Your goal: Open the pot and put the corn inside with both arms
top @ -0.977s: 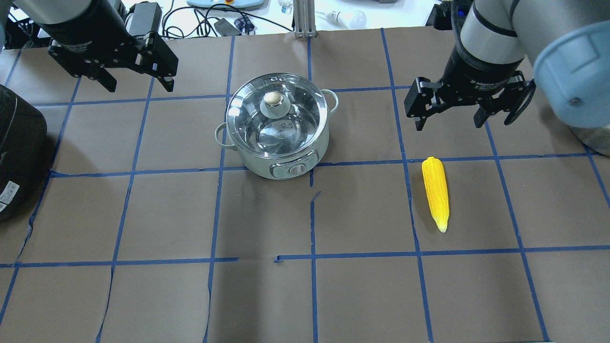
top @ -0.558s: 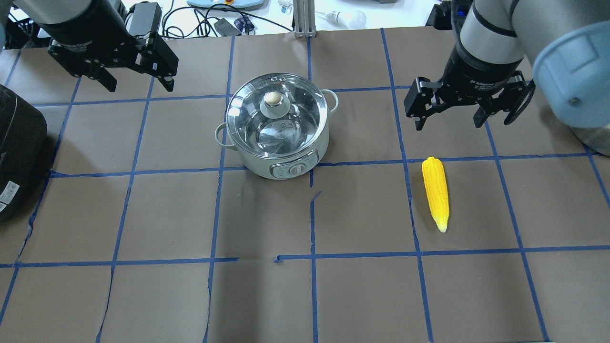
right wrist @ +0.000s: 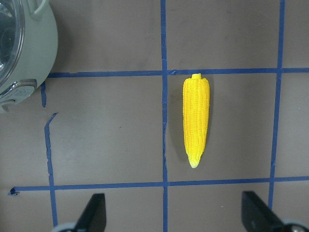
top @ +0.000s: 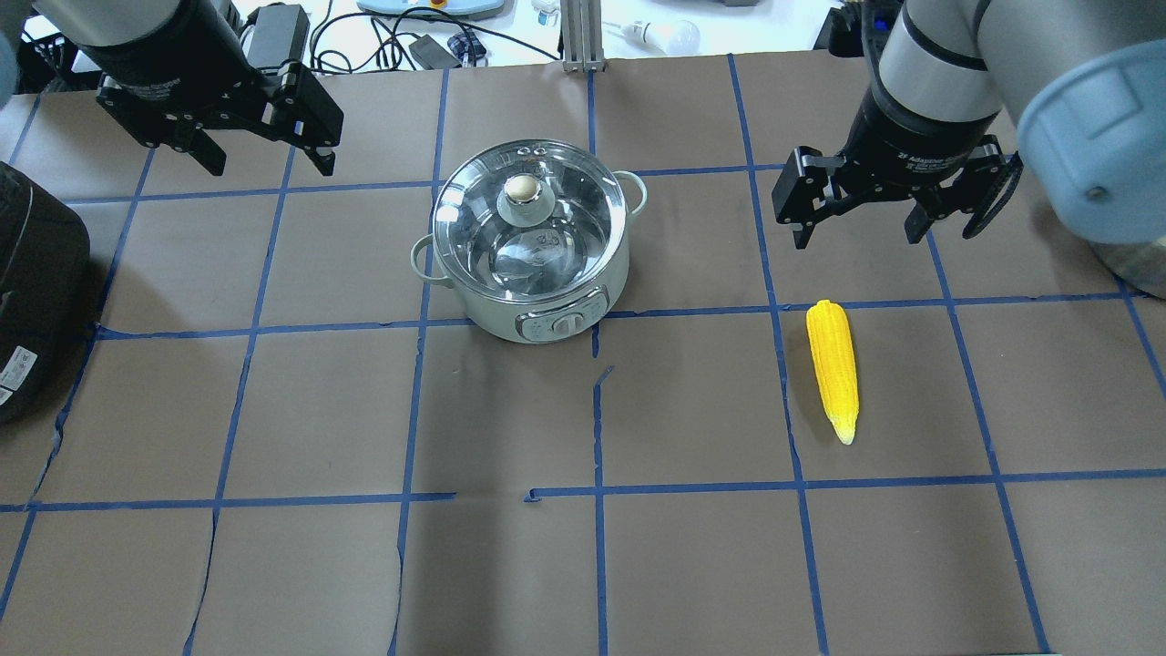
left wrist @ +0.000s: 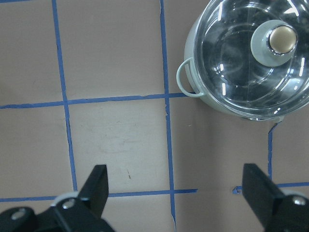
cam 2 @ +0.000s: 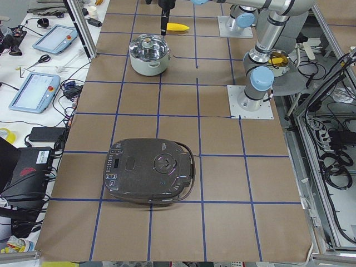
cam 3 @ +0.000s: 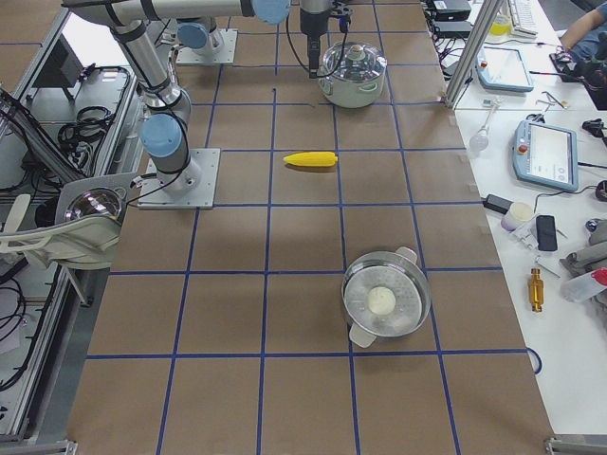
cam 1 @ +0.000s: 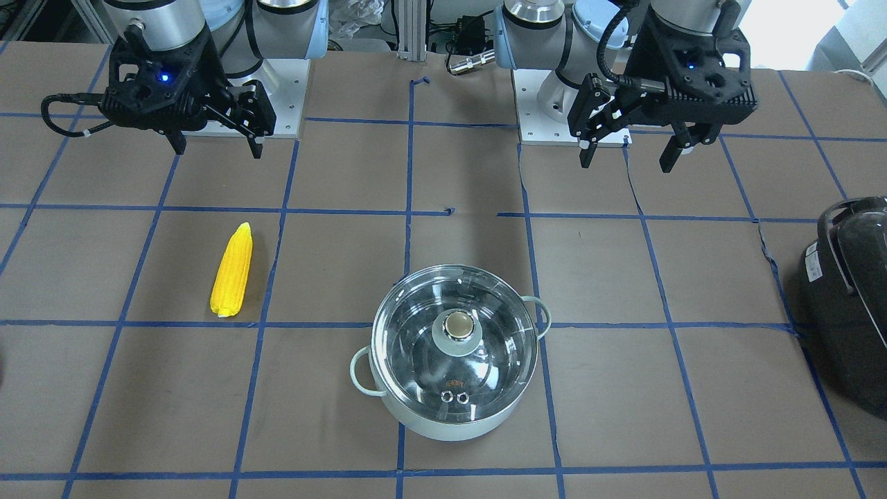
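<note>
The pale mint-green pot (top: 478, 312) stands mid-table with its glass lid (top: 565, 228) on; it also shows in the front view (cam 1: 450, 431) and the left wrist view (left wrist: 193, 92). The yellow corn (top: 833, 364) lies flat to the pot's right, also in the front view (cam 1: 232, 277) and the right wrist view (right wrist: 195, 121). My left gripper (top: 269, 166) is open and empty, hovering behind and left of the pot. My right gripper (top: 858, 239) is open and empty, hovering just behind the corn's thick end.
A black appliance (top: 27, 292) sits at the table's left end. A second steel pot stands toward the right end. Cables and devices lie beyond the far edge. Blue tape lines grid the brown table.
The left gripper has not moved. The pot, the corn and the right gripper have not moved.
</note>
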Robot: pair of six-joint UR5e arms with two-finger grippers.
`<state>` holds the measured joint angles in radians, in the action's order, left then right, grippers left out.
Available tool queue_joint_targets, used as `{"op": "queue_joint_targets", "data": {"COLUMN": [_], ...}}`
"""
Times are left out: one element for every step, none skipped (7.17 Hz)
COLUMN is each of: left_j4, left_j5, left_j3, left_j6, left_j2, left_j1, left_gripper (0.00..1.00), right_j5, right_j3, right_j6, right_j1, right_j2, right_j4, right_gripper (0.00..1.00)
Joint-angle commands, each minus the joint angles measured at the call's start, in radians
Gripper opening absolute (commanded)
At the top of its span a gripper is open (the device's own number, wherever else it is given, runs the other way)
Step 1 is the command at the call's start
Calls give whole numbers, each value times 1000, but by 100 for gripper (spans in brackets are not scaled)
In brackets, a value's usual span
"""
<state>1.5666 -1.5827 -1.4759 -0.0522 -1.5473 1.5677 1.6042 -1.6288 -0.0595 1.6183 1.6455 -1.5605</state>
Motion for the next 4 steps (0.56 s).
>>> {"op": "queue_joint_targets", "data": {"left_j4": [3,9,15,16], "left_j5": [0,0,0,-2], "left_j3": [-1,-1,-6,-17], "left_j6": [14,43,43,43], "left_j2": [0,3,4,15], "left_j1": [0,0,2,2], "left_gripper": [100,100,100,100], "right_j5": [0,0,0,-1], "right_j3": [0,0,0,0], "right_j6": [0,0,0,0], "right_j1": [0,0,0,0], "right_j2": [-1,-1,-1,-1], "right_j4": [-1,-1,-1,-1], "right_gripper": [100,100,100,100]}}
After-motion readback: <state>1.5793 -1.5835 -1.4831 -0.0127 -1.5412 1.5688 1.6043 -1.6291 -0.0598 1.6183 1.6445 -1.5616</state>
